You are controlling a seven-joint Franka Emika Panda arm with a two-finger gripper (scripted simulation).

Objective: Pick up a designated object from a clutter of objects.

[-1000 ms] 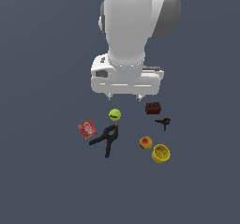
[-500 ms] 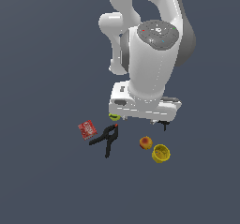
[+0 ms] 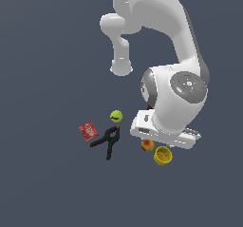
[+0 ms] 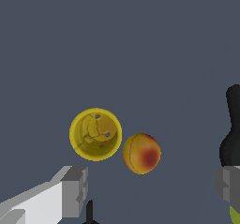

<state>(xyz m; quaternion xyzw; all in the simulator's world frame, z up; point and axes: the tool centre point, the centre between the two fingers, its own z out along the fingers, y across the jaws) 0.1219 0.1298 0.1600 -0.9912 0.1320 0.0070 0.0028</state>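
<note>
We see the gripper (image 4: 150, 185) with its fingers (image 4: 75, 185) spread wide, holding nothing. The yellow cup (image 4: 95, 134) sits upright just beside the orange-red fruit (image 4: 141, 153). In the exterior view, the cup lies at the fruit's four o'clock, the large black clamp (image 3: 108, 141) at its nine o'clock.

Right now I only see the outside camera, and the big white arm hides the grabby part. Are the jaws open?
Observer: Yes. The wrist camera shows the jaws wide open, holding nothing.
Operator: Is the yellow cup standing up?
Observer: The cup turns its open mouth to the wrist camera. You can see right inside, and it is empty.
Operator: Is the fruit in the way?
Observer: Maybe. The fruit sits tight beside the cup's rim, with hardly any gap showing.
</note>
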